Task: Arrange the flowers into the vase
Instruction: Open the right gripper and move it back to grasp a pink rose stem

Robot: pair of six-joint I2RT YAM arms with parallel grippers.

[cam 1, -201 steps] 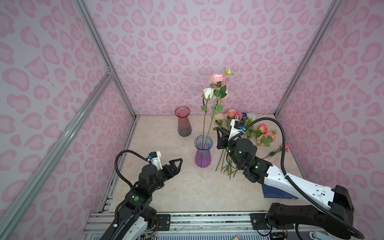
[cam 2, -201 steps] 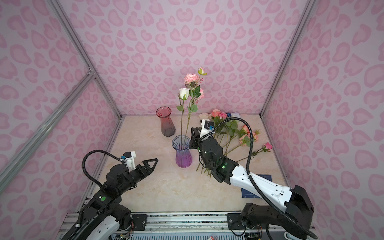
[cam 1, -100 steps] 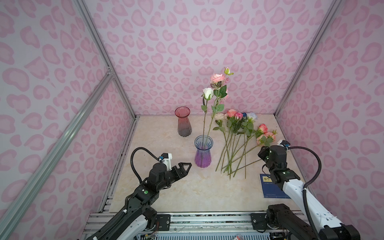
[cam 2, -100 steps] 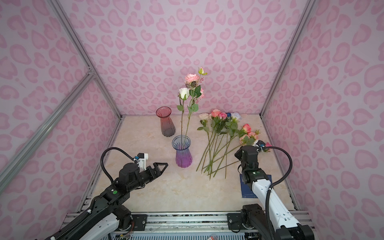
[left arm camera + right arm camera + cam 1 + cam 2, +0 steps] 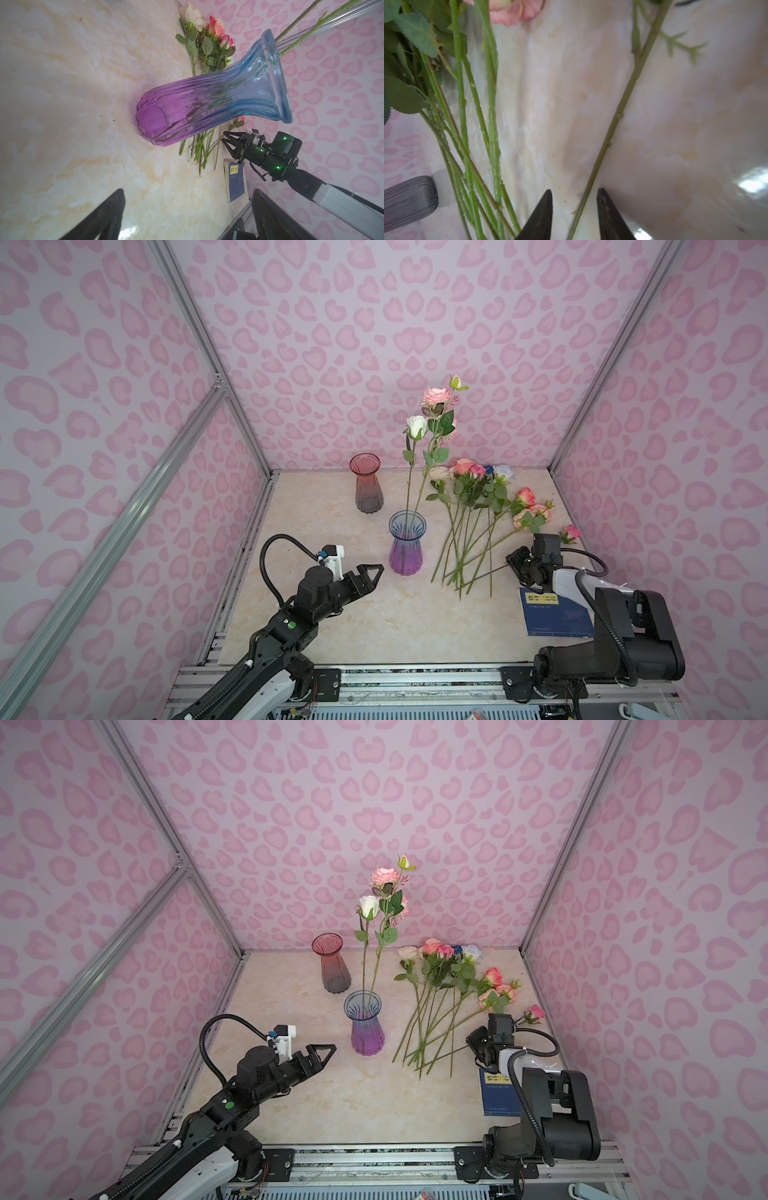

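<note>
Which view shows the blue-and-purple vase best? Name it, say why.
The left wrist view: the blue-and-purple vase is close and large, with its ribs and flared rim clear. In both top views the vase is small and upright, with two flowers standing in it. The right wrist view does not clearly show it.

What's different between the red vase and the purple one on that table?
Colour: the red vase fades from red to dark grey at the base; the purple vase fades from blue to purple. Contents: the red vase holds no flowers; the purple vase holds tall roses. Place: the red vase stands farther back than the purple vase. Both are upright ribbed glass with flared rims.
</note>
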